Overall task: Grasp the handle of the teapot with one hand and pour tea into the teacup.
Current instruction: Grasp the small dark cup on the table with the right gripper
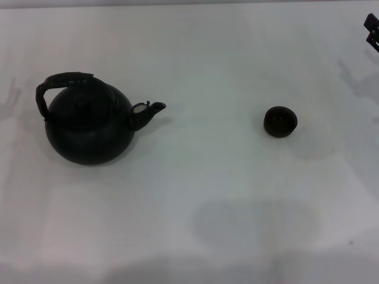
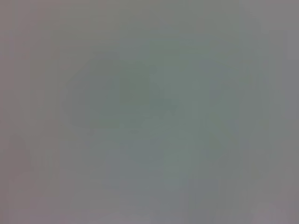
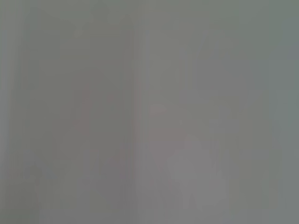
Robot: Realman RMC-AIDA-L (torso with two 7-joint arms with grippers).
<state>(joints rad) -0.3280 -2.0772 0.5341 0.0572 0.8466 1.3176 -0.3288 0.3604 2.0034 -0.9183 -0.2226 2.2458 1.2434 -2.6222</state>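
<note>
Only the right tool [image 1: 372,31] at the table's far edge (grip indiscernible), well apart from teacup [image 1: 280,121].

white table [image 1: 207,195] | teapot [image 1: 89,127] at left | teacup [image 1: 280,122] at right, apparently empty

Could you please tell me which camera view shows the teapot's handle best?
The head view: the handle arches over the teapot, whole and unobstructed. Both wrist views show only blank grey surface, with no handle at all.
</note>
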